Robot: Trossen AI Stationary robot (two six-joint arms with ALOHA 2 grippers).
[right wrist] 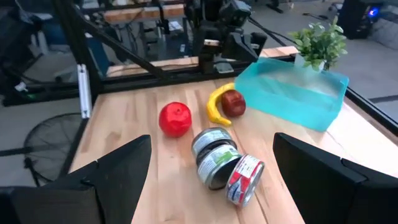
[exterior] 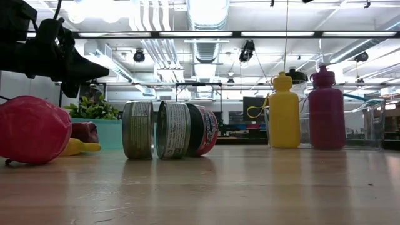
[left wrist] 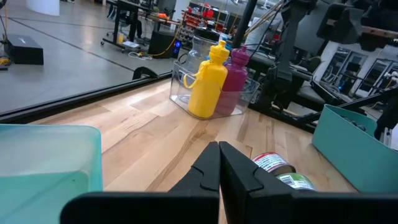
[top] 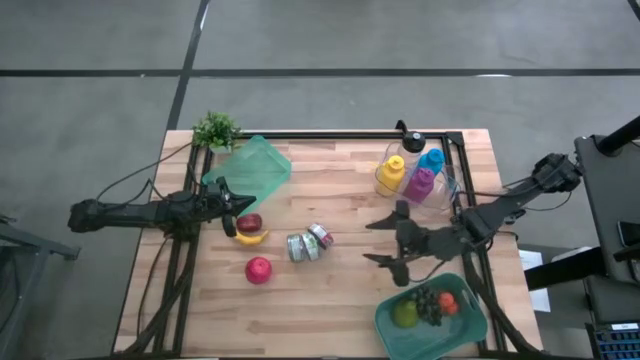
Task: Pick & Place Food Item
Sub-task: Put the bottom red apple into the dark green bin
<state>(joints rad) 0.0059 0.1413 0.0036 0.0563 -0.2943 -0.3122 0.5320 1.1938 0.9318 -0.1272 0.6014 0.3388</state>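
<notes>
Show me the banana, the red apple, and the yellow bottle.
banana (right wrist: 214,107): right wrist view, middle of its curve.
red apple (right wrist: 175,119): right wrist view, centre of its skin.
yellow bottle (exterior: 284,119): low view, middle of its body.

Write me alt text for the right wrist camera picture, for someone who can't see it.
The right arm's open tool frames three tins lying on a wooden table. Beyond them sit a red fruit, a banana touching a dark red apple, a teal bin with a small plant behind it, and the left arm.

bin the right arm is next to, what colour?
Teal plastic bin, clearest in the high view.
</notes>
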